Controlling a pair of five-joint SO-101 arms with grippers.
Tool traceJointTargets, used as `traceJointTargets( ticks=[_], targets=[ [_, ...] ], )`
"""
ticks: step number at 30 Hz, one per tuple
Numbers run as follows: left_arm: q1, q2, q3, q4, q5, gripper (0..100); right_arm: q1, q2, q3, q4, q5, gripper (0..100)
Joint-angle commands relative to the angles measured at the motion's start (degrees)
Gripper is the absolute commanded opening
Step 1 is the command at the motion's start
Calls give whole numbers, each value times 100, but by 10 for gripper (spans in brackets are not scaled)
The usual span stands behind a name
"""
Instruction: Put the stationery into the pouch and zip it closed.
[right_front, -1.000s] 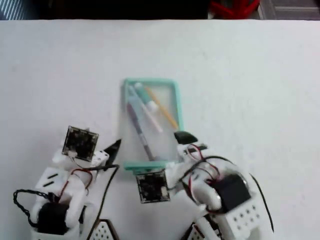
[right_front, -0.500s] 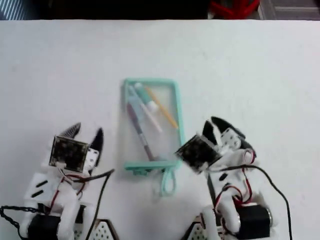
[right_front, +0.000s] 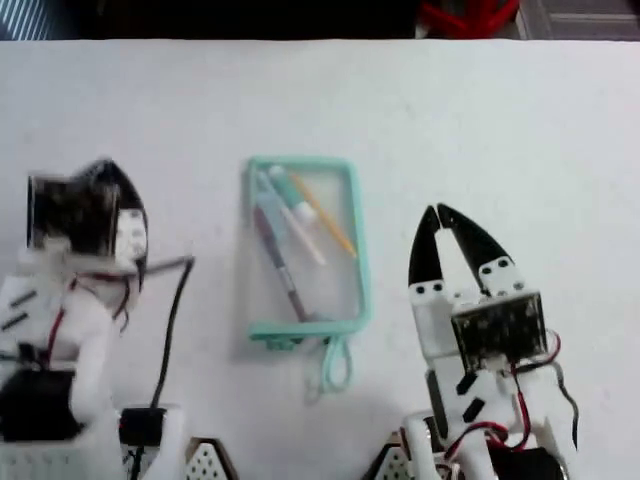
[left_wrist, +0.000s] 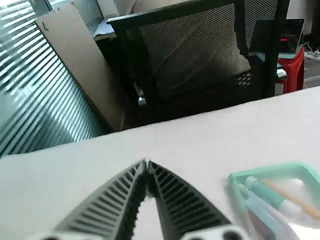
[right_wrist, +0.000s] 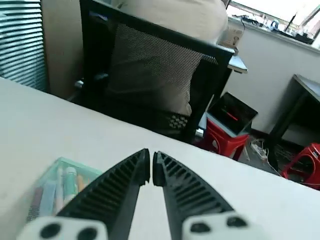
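Observation:
The clear pouch with a mint-green edge lies flat in the middle of the white table, its strap loop at the near end. Pens and a pencil lie inside it. My right gripper is shut and holds nothing, to the right of the pouch and apart from it. My left gripper is raised at the left, well away from the pouch. In the left wrist view the left gripper is shut over bare table, with the pouch off to one side. The right wrist view has the right gripper shut, with the pouch beyond it.
The table's far edge meets a dark background. A black mesh chair stands behind the table. A black cable trails from the left arm.
Both arms pulled back from the pouch's near end. The right gripper swung right and now points away from me, shut. The left arm lifted and moved left, and its fingers shut.

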Motion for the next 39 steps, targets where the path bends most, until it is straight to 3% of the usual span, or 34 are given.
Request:
traceJointTargets(
  ticks=[1, 3, 6, 16, 20, 23, 27, 35, 39],
  targets=[
    [338, 1508, -1336, 1459, 299, 24, -180, 312, -765, 523, -44, 18],
    [567, 1534, -1459, 2101, 343, 24, -180, 400, -1099, 936, -44, 18],
    [646, 892, -1319, 2338, 360, 24, -189, 338, -1609, 1420, -44, 18],
    [620, -3152, 2136, 659, 26, 24, -136, -1165, -1670, 2105, -26, 18],
    [365, -4277, 3253, 229, 457, 24, -136, -1376, -1327, 2105, 589, 18],
    [233, -4321, 3745, 53, 1073, 24, -136, -1349, -765, 1956, 1020, 18],
    [224, -4251, 4747, -686, 1073, 24, -92, -1385, 369, 1191, 1002, 18],
    [215, -4259, 7007, -2734, 360, 24, 1042, -1385, 2804, -1059, -352, 18],
    [75, -4251, 6980, -2303, 88, 24, 1121, -1385, 2884, -725, -1222, 18]
  ],
)
